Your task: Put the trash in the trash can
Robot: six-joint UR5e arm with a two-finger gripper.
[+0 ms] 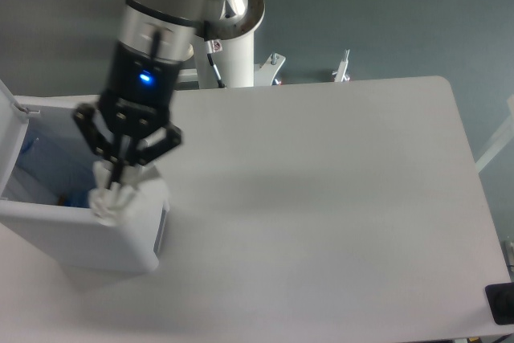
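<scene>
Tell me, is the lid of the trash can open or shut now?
Open. The lid stands up at the left edge, and the inside of the trash can shows, with something blue at its bottom.

You have a matt, smooth pale table (pixel 337 198); no grain shows. Trash can (pixel 96 238): smooth white plastic, slight sheen on the rounded walls. Paper wad (pixel 110 197): white, crumpled, rough-looking, matt, pinched in the gripper (pixel 117 189), whose fingers look black matt plastic or metal. Arm column (pixel 165 6): brushed silvery metal, glossy. Base post (pixel 237 58): white, smooth, painted look
</scene>
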